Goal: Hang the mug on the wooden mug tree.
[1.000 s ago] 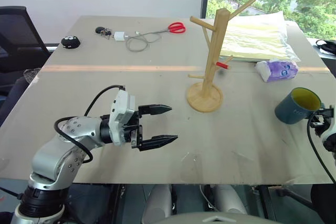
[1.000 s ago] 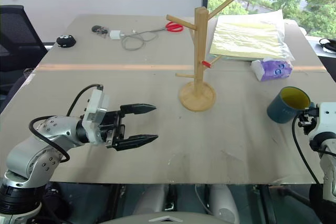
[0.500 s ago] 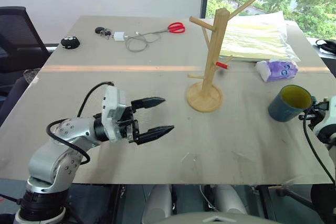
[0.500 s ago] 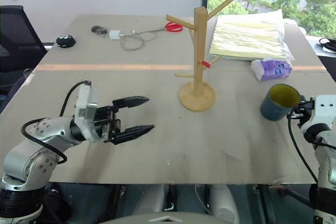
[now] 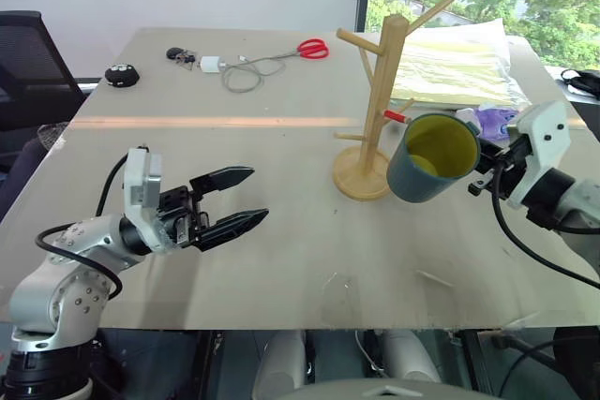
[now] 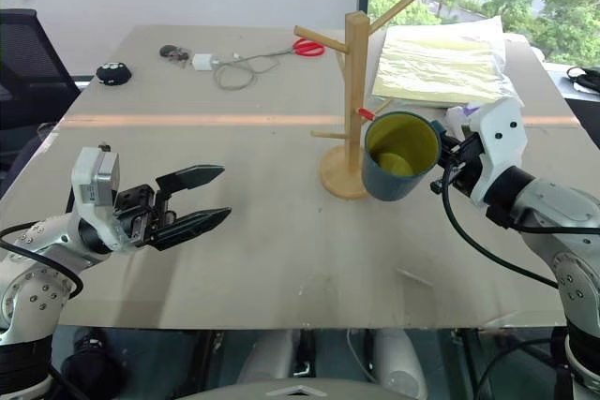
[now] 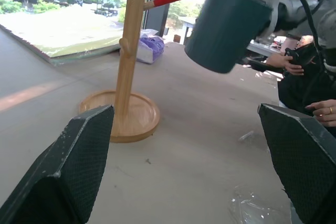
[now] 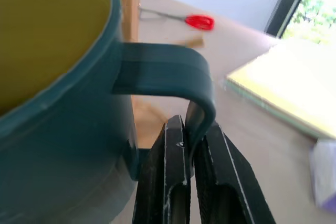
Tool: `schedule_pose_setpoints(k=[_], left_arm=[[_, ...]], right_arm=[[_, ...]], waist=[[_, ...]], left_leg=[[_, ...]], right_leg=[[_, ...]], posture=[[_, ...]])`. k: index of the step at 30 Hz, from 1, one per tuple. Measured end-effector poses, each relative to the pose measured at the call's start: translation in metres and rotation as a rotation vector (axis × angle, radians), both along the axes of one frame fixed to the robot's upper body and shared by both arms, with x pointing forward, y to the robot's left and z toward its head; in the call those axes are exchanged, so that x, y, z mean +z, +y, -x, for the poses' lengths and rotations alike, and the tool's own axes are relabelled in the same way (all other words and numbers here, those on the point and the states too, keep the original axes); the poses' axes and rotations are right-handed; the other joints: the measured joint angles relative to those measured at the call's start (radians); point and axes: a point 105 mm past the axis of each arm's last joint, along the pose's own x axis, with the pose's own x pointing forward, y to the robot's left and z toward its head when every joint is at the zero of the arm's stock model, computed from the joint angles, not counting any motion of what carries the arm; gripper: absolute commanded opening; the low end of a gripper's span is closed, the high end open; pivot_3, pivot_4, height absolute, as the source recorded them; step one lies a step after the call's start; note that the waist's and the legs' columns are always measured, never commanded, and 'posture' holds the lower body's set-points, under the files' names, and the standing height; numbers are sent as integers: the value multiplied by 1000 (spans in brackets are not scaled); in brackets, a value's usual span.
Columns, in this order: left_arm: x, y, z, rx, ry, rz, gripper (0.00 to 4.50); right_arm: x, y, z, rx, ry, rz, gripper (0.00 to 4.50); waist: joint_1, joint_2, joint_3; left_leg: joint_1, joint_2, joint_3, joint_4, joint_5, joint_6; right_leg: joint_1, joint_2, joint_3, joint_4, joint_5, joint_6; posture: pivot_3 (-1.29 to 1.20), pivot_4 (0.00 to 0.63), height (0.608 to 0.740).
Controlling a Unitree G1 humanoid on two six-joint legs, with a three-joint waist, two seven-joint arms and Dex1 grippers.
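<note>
your left gripper has drifted left, its ribbed black fingers spread wide and empty over the matte table. the right gripper has pinched the handle and lifted the glossy teal mug beside the pale wooden mug tree; hanging comes next.

Beige table, wooden mug tree, scissors, cable, papers

The mug hides part of the wooden mug tree's base and the left edge of the purple packet behind it.
</note>
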Motion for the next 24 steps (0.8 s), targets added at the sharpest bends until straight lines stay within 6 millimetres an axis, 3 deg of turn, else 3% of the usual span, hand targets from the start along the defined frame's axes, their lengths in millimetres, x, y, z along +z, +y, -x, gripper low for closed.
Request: schedule_pose_setpoints(k=[4, 10, 15, 21, 24], left_arm=[[2, -2, -1, -5, -8, 4, 4500], [0, -4, -1, 12, 5, 7, 4500], [-3, -6, 1, 33, 13, 14, 4500], [-3, -8, 3, 38, 12, 16, 4500], [-5, -8, 2, 49, 20, 22, 4500]], right_arm=[[13, 25, -5, 47, -21, -14, 58], [22, 45, -8, 81, -34, -29, 58], [17, 55, -14, 85, 4, -9, 58], [6, 59, -39, -9, 68, 41, 58], [1, 62, -42, -3, 98, 52, 977]], waist=[[-7, 0, 0], [-7, 0, 0], [-9, 0, 0], [-10, 0, 0], [-9, 0, 0]], left_leg=[[-1, 0, 1, -1, 2, -3], [-2, 0, 1, -1, 2, -3], [-2, 0, 2, -1, 2, -3], [-1, 0, 2, -1, 2, -3], [-2, 0, 2, -1, 2, -3]], right_leg=[[-2, 0, 1, 0, 0, 0], [-2, 0, 1, 0, 0, 0], [-2, 0, 1, 0, 0, 0], [-3, 0, 1, 1, 0, 0], [-3, 0, 1, 0, 1, 0]], posture=[[0, 150, 740], [0, 150, 740], [0, 150, 740], [0, 150, 740], [0, 150, 740]])
